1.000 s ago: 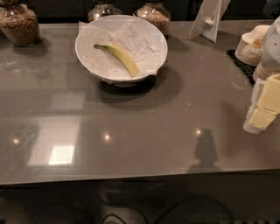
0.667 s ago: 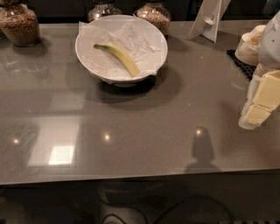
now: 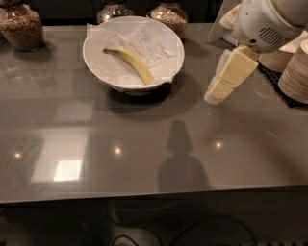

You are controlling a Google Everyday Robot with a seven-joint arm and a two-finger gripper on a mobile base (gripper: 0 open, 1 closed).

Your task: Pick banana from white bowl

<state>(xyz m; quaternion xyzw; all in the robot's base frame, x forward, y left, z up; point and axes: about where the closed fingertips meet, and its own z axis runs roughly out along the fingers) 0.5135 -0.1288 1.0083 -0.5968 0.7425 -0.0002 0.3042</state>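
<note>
Banana (image 3: pixel 131 62) lying in the white bowl (image 3: pixel 85 53), left of the gripper (image 3: pixel 214 95) and a little farther back.

The banana rests on crumpled white paper (image 3: pixel 154 43) that lines the bowl. Its long axis runs on a diagonal: the greenish stem end points to the far left, away from the gripper, and the other end points near and right, toward it. The gripper hangs above the table (image 3: pixel 120 144), just right of the bowl and apart from it, tilted down and to the left; whether it is apart or together cannot be told, and it holds nothing. Behind the bowl stand two glass jars (image 3: pixel 168 14) of brownish grains, and a third jar (image 3: pixel 19 26) stands far to the gripper's left. Stacked beige dishes (image 3: pixel 294 72) sit right of the gripper. The table is grey and glossy, mirroring ceiling lights, with a dark background behind it.
</note>
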